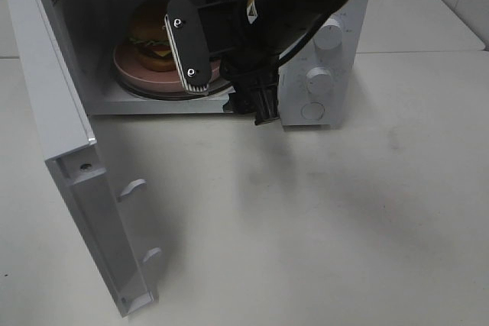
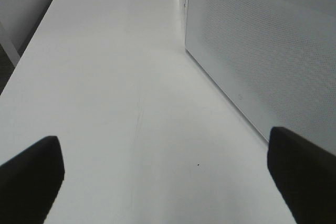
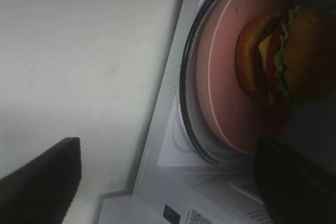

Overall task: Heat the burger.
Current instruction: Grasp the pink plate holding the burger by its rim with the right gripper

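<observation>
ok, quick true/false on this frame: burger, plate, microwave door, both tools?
1. The burger sits on the pink plate inside the microwave. True.
2. The microwave door is shut. False: it is swung wide open.
3. The right tool is clamped on the burger. False: it is at the microwave opening with its jaws open, holding nothing.
4. The left tool is open over the bare table, holding nothing. True.
</observation>
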Tool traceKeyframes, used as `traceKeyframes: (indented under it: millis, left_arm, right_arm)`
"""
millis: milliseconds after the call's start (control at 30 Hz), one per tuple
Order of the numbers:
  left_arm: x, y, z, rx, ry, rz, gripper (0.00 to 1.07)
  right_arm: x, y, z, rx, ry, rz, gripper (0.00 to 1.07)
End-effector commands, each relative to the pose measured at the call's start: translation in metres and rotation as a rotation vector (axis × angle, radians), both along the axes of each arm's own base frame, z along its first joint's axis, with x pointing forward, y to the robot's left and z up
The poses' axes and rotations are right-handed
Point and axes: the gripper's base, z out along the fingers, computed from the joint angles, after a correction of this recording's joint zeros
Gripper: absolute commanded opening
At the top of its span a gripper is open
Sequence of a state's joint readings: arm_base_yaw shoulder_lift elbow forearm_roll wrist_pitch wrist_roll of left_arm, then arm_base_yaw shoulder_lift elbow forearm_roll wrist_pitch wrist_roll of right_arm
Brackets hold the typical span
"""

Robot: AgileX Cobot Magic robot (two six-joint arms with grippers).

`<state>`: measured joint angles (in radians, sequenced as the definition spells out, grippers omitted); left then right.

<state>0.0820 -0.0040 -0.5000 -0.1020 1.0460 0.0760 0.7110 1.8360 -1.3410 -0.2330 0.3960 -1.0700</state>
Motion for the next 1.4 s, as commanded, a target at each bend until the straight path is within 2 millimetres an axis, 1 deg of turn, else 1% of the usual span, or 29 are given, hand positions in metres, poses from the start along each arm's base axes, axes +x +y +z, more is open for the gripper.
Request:
traceKeyframes:
  millis: [33, 100, 167, 200, 300, 367, 500, 533, 700, 733, 833, 900, 933, 1000, 1033, 1167, 1400]
  left_arm:
    - [-0.002, 0.000, 0.000, -0.005, -0.025, 0.004, 1.00]
    - [-0.002, 0.000, 0.000, -0.005, -0.025, 0.004, 1.00]
    - [-0.002, 0.000, 0.000, -0.005, -0.025, 0.004, 1.00]
    - [-0.002, 0.000, 0.000, -0.005, -0.025, 0.004, 1.00]
    - [-0.002, 0.000, 0.000, -0.005, -0.025, 0.004, 1.00]
    - [-0.002, 0.000, 0.000, -0.005, -0.025, 0.004, 1.00]
    - [-0.002, 0.000, 0.000, -0.005, -0.025, 0.004, 1.00]
    - [-0.002, 0.000, 0.000, -0.005, -0.025, 0.004, 1.00]
    - [-0.002, 0.000, 0.000, -0.005, -0.025, 0.004, 1.00]
    - [-0.002, 0.000, 0.000, -0.005, -0.025, 0.004, 1.00]
    - [-0.002, 0.000, 0.000, -0.005, -0.025, 0.004, 1.00]
    - [-0.002, 0.000, 0.000, -0.005, -0.025, 0.004, 1.00]
    - [-0.002, 0.000, 0.000, -0.005, -0.025, 0.004, 1.00]
    - [-0.002, 0.000, 0.000, -0.005, -0.025, 0.004, 1.00]
    - [-0.002, 0.000, 0.000, -0.005, -0.025, 0.004, 1.00]
    - [-0.002, 0.000, 0.000, -0.005, -0.025, 0.004, 1.00]
    - [-0.002, 0.000, 0.000, -0.005, -0.025, 0.004, 1.00]
  right_arm:
    - [0.005, 0.006, -0.001, 0.016, 0.001, -0.011, 0.84]
    - [0.015, 0.014, -0.008, 0.028, 0.011, -0.032, 0.84]
    - [0.017, 0.016, -0.010, 0.030, 0.015, -0.037, 0.84]
    - [0.021, 0.020, -0.014, 0.031, 0.018, -0.040, 0.84]
    - [0.024, 0.022, -0.016, 0.031, 0.018, -0.040, 0.83]
    - [0.032, 0.029, -0.024, 0.028, 0.023, -0.042, 0.83]
    - [0.038, 0.035, -0.031, 0.026, 0.027, -0.044, 0.82]
    - [0.043, 0.039, -0.034, 0.027, 0.028, -0.047, 0.82]
    - [0.051, 0.046, -0.042, 0.042, 0.036, -0.068, 0.82]
    - [0.055, 0.049, -0.049, 0.041, 0.044, -0.076, 0.81]
    - [0.059, 0.052, -0.053, 0.037, 0.050, -0.082, 0.81]
    - [0.066, 0.055, -0.061, 0.014, 0.071, -0.097, 0.80]
    - [0.066, 0.055, -0.061, 0.014, 0.071, -0.097, 0.80]
    - [0.072, 0.059, -0.068, 0.004, 0.088, -0.114, 0.79]
    - [0.072, 0.059, -0.068, 0.004, 0.088, -0.114, 0.79]
    - [0.083, 0.068, -0.077, 0.023, 0.097, -0.148, 0.79]
    - [0.096, 0.079, -0.082, 0.053, 0.095, -0.179, 0.78]
